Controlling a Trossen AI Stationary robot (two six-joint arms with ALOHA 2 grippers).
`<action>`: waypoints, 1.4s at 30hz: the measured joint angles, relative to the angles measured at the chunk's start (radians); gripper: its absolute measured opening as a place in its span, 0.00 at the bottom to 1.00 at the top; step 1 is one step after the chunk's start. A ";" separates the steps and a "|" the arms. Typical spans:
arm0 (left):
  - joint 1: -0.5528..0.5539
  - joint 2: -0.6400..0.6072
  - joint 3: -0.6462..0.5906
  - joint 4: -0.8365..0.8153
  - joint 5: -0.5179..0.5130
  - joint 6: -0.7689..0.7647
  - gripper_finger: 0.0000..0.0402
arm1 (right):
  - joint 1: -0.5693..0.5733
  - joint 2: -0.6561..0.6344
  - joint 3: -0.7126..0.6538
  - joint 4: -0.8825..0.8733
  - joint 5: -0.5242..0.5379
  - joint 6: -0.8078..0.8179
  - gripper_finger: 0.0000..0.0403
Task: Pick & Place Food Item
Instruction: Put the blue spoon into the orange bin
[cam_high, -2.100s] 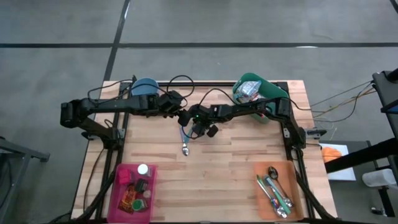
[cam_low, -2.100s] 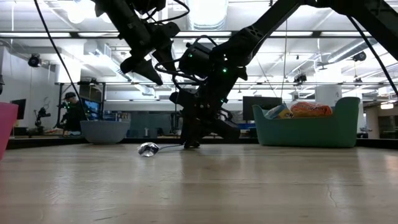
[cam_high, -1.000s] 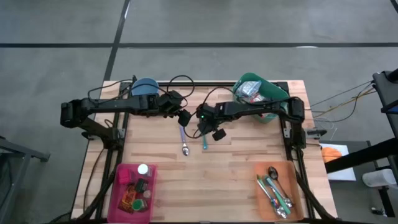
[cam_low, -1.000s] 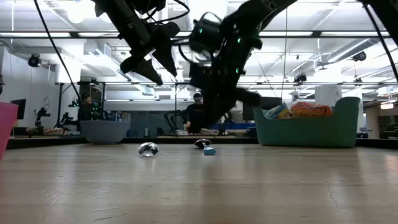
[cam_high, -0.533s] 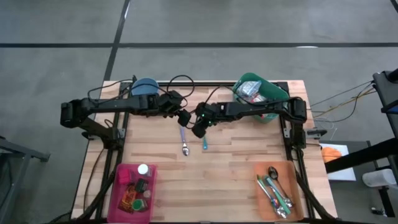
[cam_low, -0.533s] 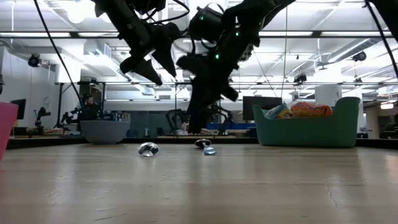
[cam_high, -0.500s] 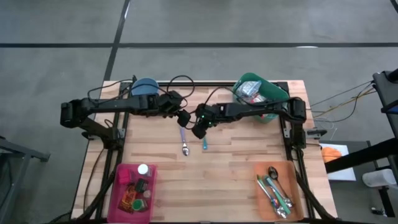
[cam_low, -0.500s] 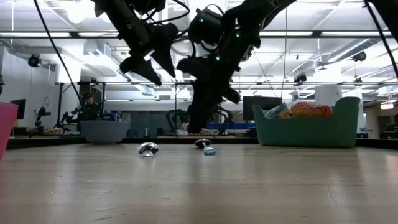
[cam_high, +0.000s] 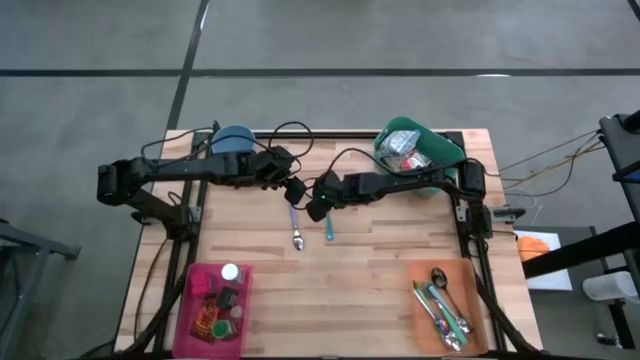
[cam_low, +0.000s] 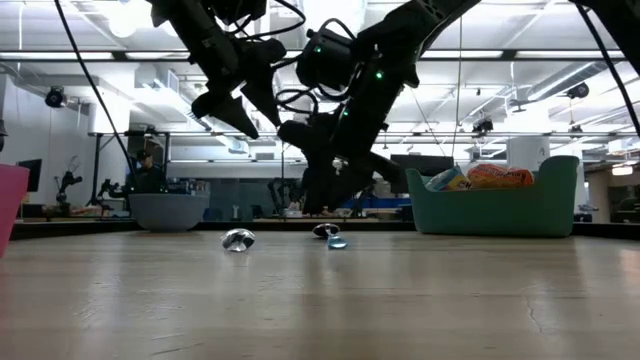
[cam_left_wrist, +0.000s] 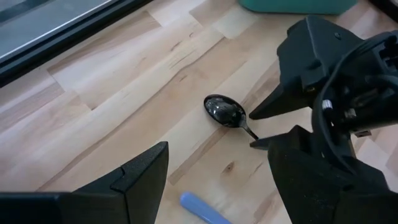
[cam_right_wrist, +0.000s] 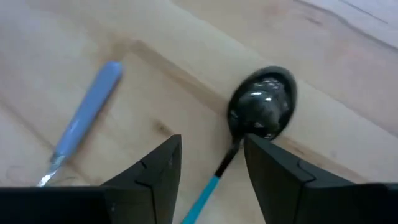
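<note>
Teal-handled spoon (cam_high: 328, 228): not in hand. It lies flat on the worktop (cam_high: 390, 270) near the centre, bowl toward 12 o'clock, handle toward 6, directly under my right claw.
Handling: I judge it light, rigid and slick. The dark bowl (cam_right_wrist: 261, 111) is glossy and rounded, and a pinch there would likely skid off. It lies low on the wood, so the fingers would have to come right down to the surface.
Where to hold: I'd take the narrow neck or the teal handle (cam_right_wrist: 205, 196), closing across its width.
Right claw (cam_high: 318, 205): low over the spoon, fingers parted, nothing between them. The spoon's neck runs through the gap but is not pinched.
Blue-handled spoon (cam_high: 296, 224): just at 9 o'clock of the teal one, roughly parallel, apart from it.
Left claw (cam_high: 291, 190): hangs above the worktop at about 11 o'clock of the spoons, fingers spread, empty.
Green bin (cam_high: 415, 150): at 2 o'clock, far edge, with packaged food inside.
Blue bowl (cam_high: 233, 139): at 10 o'clock, far edge.
Orange tray (cam_high: 422, 325): at 4 o'clock, near edge, holding more spoons.
Pink bin (cam_high: 192, 325): at 8 o'clock, holding small items.
</note>
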 joint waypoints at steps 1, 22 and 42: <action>0.000 0.000 0.000 0.000 0.000 0.000 0.70 | 0.002 0.000 -0.005 0.000 0.011 0.008 0.43; 0.000 0.000 0.000 -0.004 0.000 -0.003 0.70 | 0.036 0.106 -0.028 0.041 0.164 0.107 0.44; 0.000 0.000 0.000 -0.003 0.000 0.000 0.70 | 0.035 0.114 -0.028 0.049 0.161 0.068 0.35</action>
